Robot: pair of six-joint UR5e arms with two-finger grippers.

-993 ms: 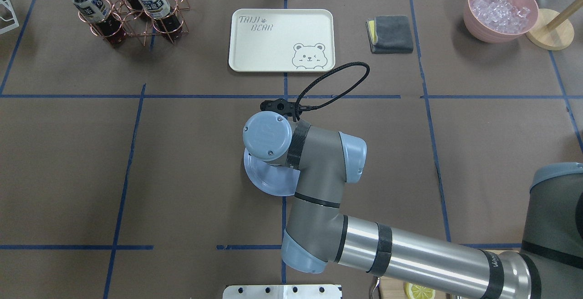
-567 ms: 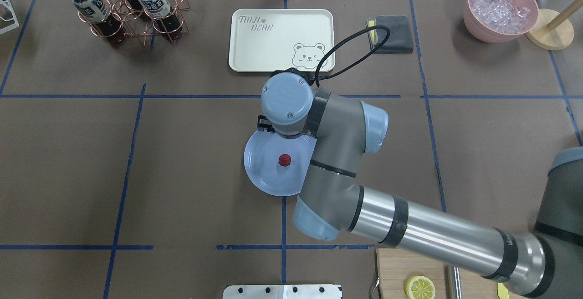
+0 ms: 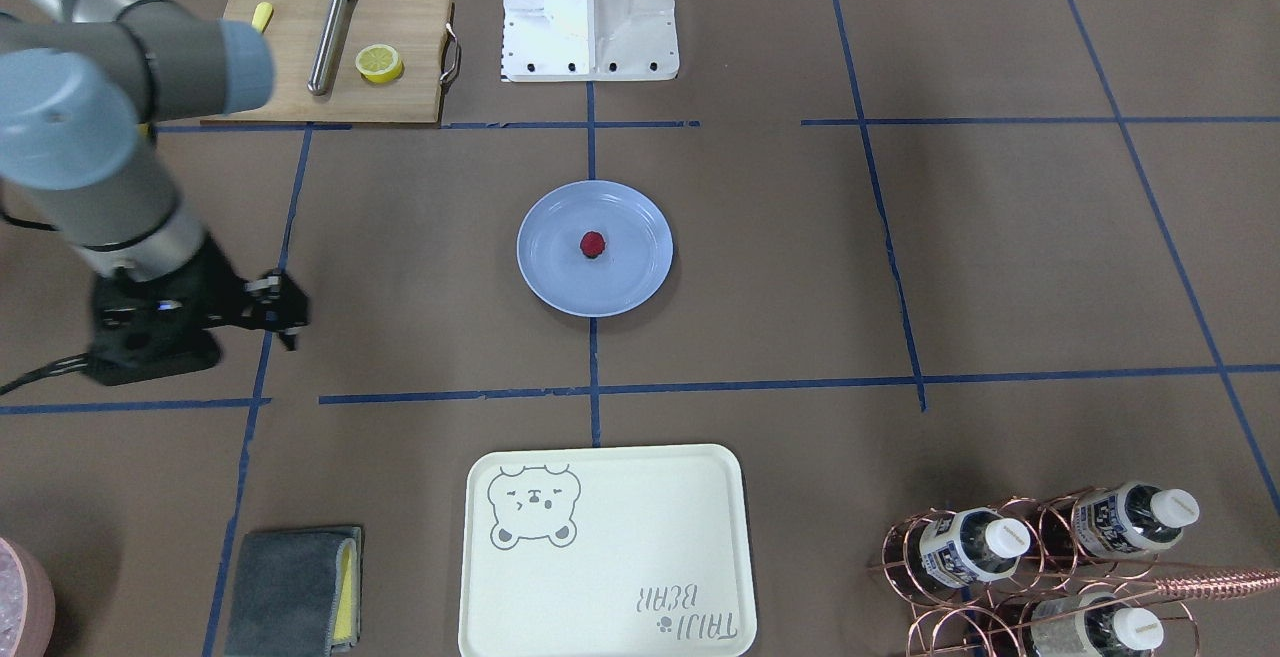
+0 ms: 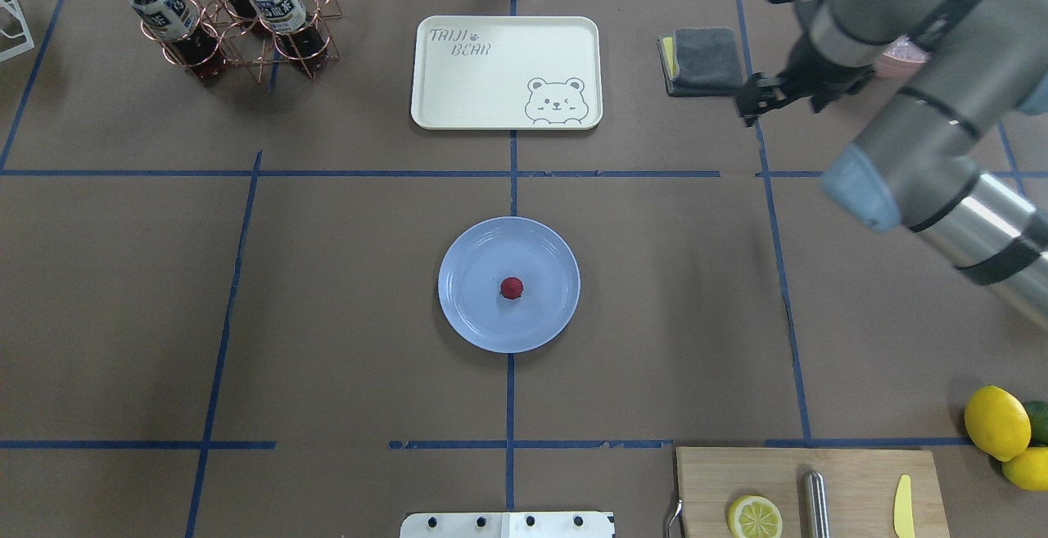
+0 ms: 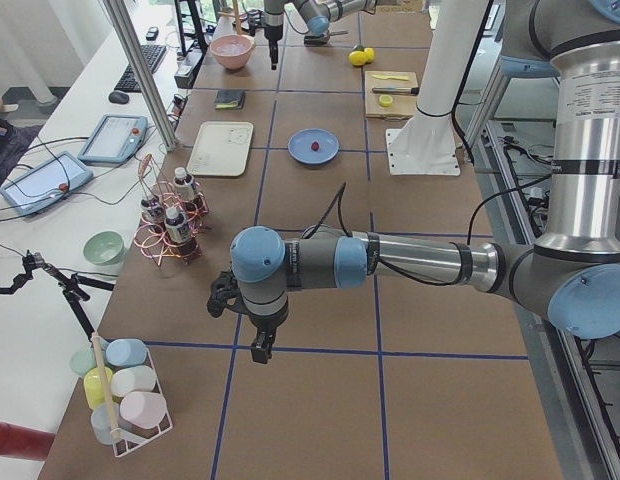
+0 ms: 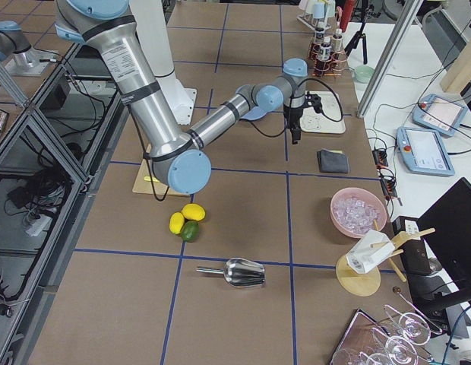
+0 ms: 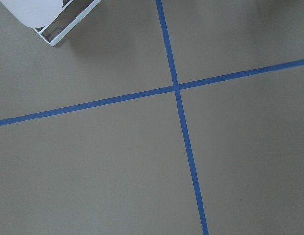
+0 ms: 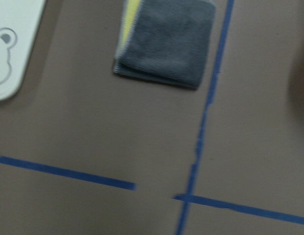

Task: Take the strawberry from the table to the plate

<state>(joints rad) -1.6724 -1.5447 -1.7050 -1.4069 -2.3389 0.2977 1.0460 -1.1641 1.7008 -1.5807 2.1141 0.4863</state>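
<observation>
The right arm [image 4: 917, 112] has swung from the plate [image 4: 475, 317] toward the cloth [image 4: 704, 59], fingers [image 4: 750, 102] spread and empty, leaving the strawberry [image 4: 512, 287] plated, so the task looks done.

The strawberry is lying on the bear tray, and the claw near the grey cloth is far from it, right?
No. The strawberry lies on the blue plate, not the bear tray; the overhead view shows it. The right claw near the grey cloth is far from it.
</observation>
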